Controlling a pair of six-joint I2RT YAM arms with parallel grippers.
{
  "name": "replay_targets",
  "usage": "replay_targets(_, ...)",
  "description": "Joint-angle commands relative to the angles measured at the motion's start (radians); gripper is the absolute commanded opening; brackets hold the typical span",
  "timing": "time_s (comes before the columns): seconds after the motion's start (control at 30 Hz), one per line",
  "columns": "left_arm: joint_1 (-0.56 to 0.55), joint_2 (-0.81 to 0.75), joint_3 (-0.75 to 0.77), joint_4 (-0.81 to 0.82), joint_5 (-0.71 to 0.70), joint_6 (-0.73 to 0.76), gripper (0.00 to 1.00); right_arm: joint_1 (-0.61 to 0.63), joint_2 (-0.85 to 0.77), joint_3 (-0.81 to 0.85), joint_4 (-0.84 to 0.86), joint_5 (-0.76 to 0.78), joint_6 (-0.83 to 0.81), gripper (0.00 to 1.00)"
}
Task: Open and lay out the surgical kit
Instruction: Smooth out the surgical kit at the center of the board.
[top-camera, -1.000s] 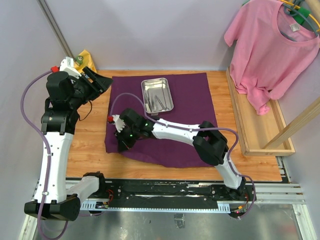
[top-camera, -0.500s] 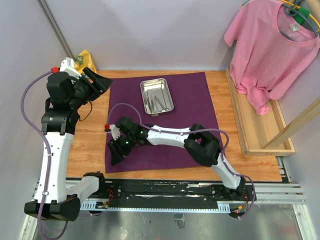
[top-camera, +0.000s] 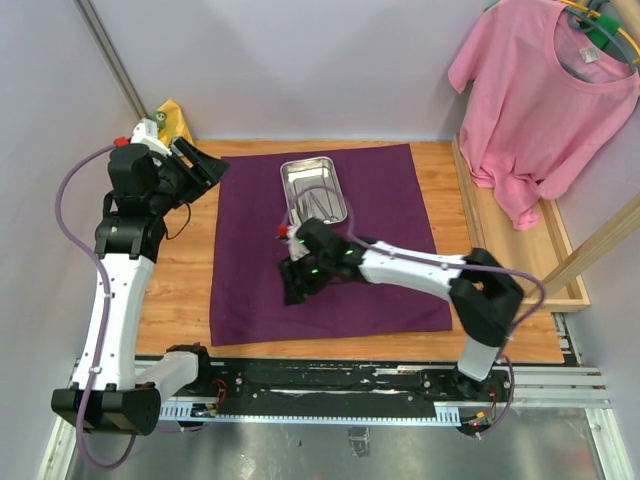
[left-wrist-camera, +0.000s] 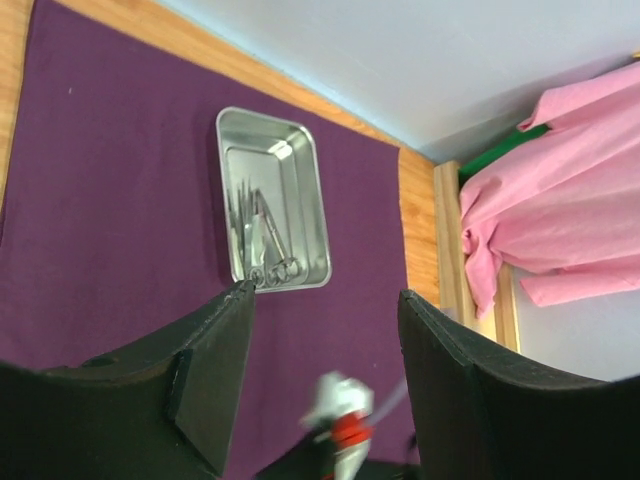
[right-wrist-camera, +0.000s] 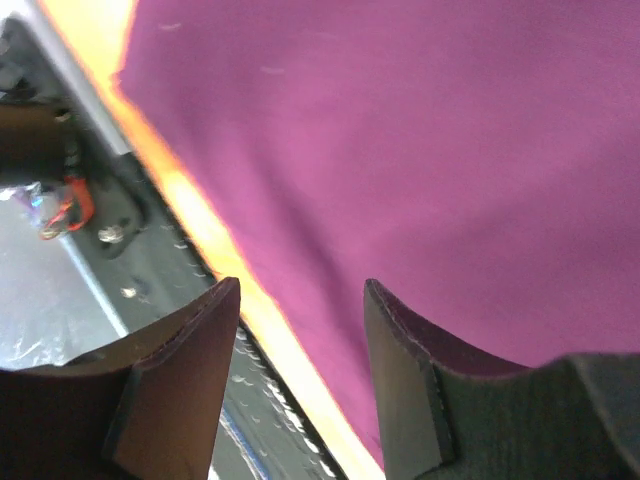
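The wrap (top-camera: 385, 205) lies spread flat right under the right hand (top-camera: 297, 284), whose 2 fingers (right-wrist-camera: 185, 375) stand apart with nothing between them; in the right wrist view purple cloth, the pale wood edge and the dark rail show through the gap, with the wrap's near edge and the table's rim just past the fingertips. The tray (top-camera: 305, 177) sits on the wrap just beyond that hand, on the side away from the arm bases, and apart from it. The left hand (top-camera: 205, 168) hangs raised at the wrap's far left corner, spread and holding nothing; from its wrist camera the tray (left-wrist-camera: 295, 200) lies ahead of its fingertips, a little left of the gap. In the tray rest slim metal instruments (left-wrist-camera: 258, 235), their ring handles at the end nearer the left hand; which is forceps and which scissors is hard to tell. The table (top-camera: 180, 275) is pale orange wood with visible grain, edged on the arms' side by a metal rail (top-camera: 330, 385). Far to the right of both hands a shallow wooden frame (top-camera: 510, 265) runs along the table's side, and a pink T-shirt (top-camera: 545, 90) hangs over it. A yellow rag (top-camera: 172, 120) shows behind the left hand against plain pale walls. The wrap is dark, matte and rectangular; the tray is shiny steel, rectangular with rounded corners.
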Motion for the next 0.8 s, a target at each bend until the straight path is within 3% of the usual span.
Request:
replay_targets(0.0,0.001,0.048,-0.066,0.081,-0.007,-0.016,0.63,-0.155,-0.217,-0.21,-0.105,0.263,0.046,0.54)
replay_targets(0.27,-0.041,0.218,-0.155,0.208,-0.11,-0.025,0.62,-0.482,-0.397,-0.379,-0.189,0.348,0.03,0.55)
replay_targets(0.33,-0.049,0.274,-0.167,0.236,-0.151,-0.021,0.61,-0.611,-0.396,-0.353,-0.187,0.322,0.014,0.56)
replay_targets(0.47,-0.054,0.393,-0.177,0.274,-0.225,-0.011,0.59,-0.749,-0.329,-0.215,-0.222,0.337,-0.03,0.58)
replay_targets(0.6,-0.053,0.499,-0.176,0.318,-0.271,-0.008,0.58,-0.83,-0.215,-0.082,-0.268,0.361,-0.051,0.6)
replay_targets(0.77,-0.053,0.654,-0.104,0.334,-0.295,0.0,0.52,-0.892,-0.123,-0.037,-0.264,0.36,-0.058,0.59)
